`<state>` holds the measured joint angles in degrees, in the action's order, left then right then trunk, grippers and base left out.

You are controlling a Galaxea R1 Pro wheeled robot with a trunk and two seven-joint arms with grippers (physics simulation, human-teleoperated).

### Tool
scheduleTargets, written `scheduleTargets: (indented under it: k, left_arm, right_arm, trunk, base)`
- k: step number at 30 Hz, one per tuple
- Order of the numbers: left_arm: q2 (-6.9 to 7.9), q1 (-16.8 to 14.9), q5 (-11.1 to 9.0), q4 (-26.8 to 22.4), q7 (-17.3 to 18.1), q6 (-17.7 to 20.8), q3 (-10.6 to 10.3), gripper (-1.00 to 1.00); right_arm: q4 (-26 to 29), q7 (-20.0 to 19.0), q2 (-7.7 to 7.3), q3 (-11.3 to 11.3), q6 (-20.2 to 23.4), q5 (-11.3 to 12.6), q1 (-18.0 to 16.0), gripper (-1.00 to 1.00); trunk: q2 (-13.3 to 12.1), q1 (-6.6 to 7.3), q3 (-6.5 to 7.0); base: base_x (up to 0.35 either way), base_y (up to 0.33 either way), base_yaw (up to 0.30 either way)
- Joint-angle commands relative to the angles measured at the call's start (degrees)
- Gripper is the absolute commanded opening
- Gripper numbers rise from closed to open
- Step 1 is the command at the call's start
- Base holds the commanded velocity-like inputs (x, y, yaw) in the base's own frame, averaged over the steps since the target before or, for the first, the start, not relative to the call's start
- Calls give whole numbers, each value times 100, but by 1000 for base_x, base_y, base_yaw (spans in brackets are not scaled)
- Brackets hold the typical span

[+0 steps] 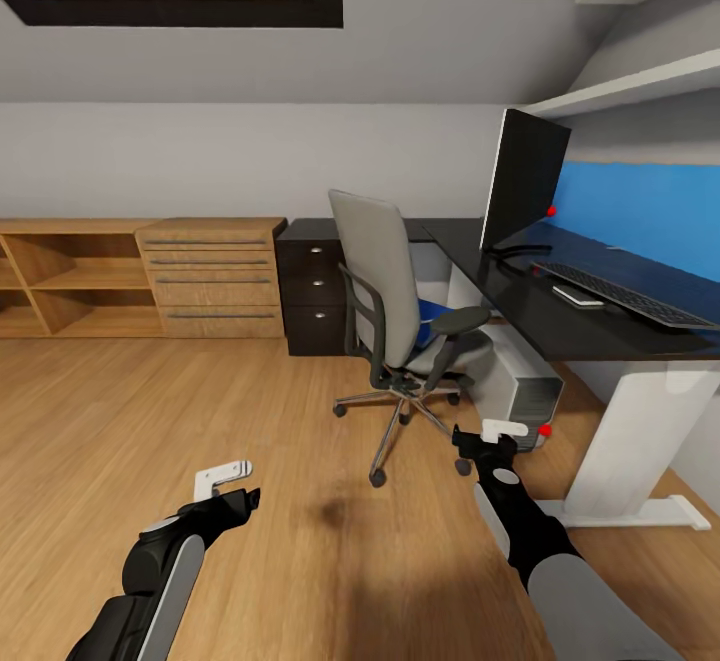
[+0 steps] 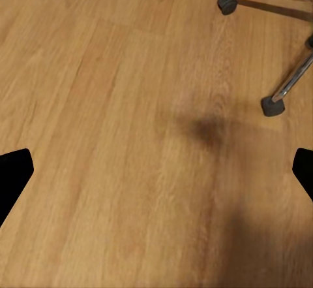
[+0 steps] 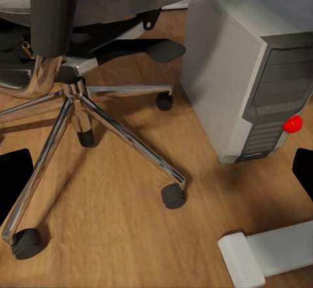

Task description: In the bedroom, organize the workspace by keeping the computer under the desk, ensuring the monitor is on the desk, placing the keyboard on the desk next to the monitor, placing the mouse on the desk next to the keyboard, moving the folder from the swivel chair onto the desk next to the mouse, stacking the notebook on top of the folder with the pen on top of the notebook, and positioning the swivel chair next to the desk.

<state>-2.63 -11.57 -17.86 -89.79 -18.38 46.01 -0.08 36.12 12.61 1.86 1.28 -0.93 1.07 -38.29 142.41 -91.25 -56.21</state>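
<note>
The desk [image 1: 590,326], a glossy black top with white legs and a blue back panel, is seen along the right side of the head view, running from the centre to the right edge. The swivel chair [image 1: 385,286] is placed at the centre of the frame, just beside the desk's front edge and turned partly away from it; a blue object [image 1: 432,313], possibly the folder, is glimpsed on its seat, though this cannot be confirmed. The monitor [image 1: 522,179] is stood on the desk at centre right, with its red light towards the blue panel. The computer [image 3: 251,72] is found on the floor under the desk, right of the chair's chrome base. The keyboard [image 1: 622,293] is laid on the desk to the lower right of the monitor, and a small flat item [image 1: 578,296], which cannot be identified, is lying just beside it. Computer, monitor and keyboard are thus judged settled; the folder, notebook and pen stack is judged outstanding, and neither notebook nor pen can be made out. The left gripper [image 1: 238,486], at lower left, and the right gripper [image 1: 487,444], at lower centre-right, are both held over bare floor with jaws spread wide and nothing gripped.
</note>
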Motion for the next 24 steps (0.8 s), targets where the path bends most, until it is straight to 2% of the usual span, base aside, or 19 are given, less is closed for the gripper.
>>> scheduleTargets:
  k: [1, 6, 16, 24]
  left_arm:
    - [-1, -3, -62, -3, -49, 16, -1, 100]
    - [9, -3, -67, 51, -35, 7, 3, 100]
    - [7, -3, -60, 175, -27, 4, 0, 100]
    - [2, -3, -60, 180, -28, 4, -1, 100]
  right_arm:
    - [0, 4, 3, 13, -10, 11, -3, 100]
    - [-1, 2, -10, 15, -28, 3, 0, 100]
    - [-43, 6, -43, 21, -332, -12, 15, 100]
    - [-51, 13, -45, 22, -584, -18, 50, 100]
  trunk:
    - [2, 1, -6]
    - [2, 1, -6]
    - [2, 1, -6]
    - [2, 1, -6]
  base:
    - [0, 0, 0]
    - [1, 0, 0]
    - [224, 0, 0]
    - [112, -20, 0]
